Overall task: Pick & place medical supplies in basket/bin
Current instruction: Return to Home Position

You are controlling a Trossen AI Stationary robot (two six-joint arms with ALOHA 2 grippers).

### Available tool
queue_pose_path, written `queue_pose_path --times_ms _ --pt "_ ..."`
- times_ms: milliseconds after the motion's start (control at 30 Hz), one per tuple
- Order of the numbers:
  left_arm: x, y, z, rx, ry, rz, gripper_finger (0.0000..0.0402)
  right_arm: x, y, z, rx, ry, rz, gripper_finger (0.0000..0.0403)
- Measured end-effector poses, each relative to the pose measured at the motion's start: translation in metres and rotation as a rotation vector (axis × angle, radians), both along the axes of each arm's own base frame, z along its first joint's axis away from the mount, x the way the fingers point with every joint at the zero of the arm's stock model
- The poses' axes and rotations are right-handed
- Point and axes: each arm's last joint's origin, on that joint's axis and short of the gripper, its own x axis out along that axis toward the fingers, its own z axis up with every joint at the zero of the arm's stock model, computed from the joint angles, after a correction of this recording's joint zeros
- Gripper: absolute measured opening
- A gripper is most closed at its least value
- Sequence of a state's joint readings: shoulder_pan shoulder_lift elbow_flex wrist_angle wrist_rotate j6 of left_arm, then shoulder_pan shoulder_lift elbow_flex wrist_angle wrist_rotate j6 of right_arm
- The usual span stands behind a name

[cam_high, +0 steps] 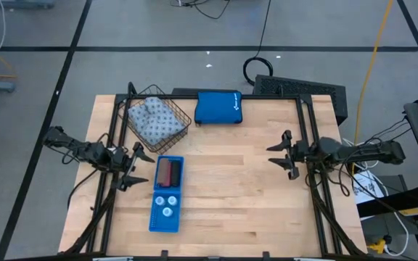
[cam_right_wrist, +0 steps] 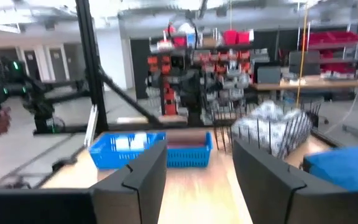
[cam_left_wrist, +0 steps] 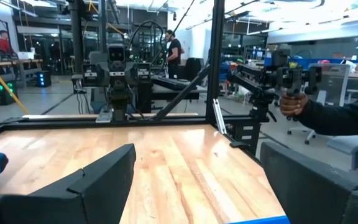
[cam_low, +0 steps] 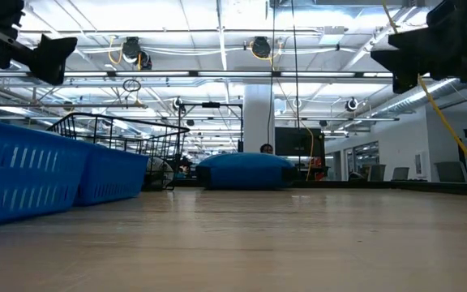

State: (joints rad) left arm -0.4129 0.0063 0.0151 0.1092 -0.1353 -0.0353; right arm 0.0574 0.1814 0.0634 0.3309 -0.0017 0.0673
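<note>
**Left tool** (cam_high: 136, 167): over the left part of the worktop (cam_high: 238, 210), just beside the blue tray (cam_high: 153, 217). Fingers spread wide, nothing between them.

**Right tool** (cam_high: 273, 154): over the right part of the worktop, well apart from every item. Fingers parted, empty.

**Fabric pack** (cam_high: 153, 119): inside the wire basket (cam_high: 187, 116), at the far left of the worktop.

**Rolls** (cam_high: 168, 172): two, side by side in the tray compartment nearer the basket.

**White discs** (cam_high: 167, 204): three, in the other tray compartment.

**Zip pouch** (cam_high: 218, 107): on the worktop beside the basket, not part of the job.

**Status, judged:** all supplies appear stowed. Only the arms' retreat remains.

**Hazards, judged:**
- The left tool is the main risk. A low or sideways swing could catch a spread finger on the tray rim, sliding the light tray or tipping the discs out.
- The same arm passes near the basket's corner, and a clip there could drag the basket.
- The right tool has open worktop around it, so the risk there is slight.
</note>
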Motion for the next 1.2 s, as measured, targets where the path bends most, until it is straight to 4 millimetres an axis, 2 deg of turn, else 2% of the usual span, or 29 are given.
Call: queue_pose_path --times_ms 200,567,767,1200 --pt "0.000 0.000 -0.002 -0.012 0.028 -0.002 0.0351 0.001 0.000 -0.006 -0.007 0.063 -0.001 0.0175" --pt "0.000 0.000 -0.006 -0.009 0.070 0.000 0.0351 0.001 0.000 -0.028 -0.020 0.290 0.001 0.0172" --pt "0.000 0.000 -0.006 0.112 0.040 0.011 0.0351 0.001 0.000 -0.030 -0.019 0.305 0.002 0.0177" --pt "0.000 0.000 -0.005 0.096 0.029 0.013 0.0351 0.001 0.000 -0.030 -0.019 0.308 0.001 0.0174"
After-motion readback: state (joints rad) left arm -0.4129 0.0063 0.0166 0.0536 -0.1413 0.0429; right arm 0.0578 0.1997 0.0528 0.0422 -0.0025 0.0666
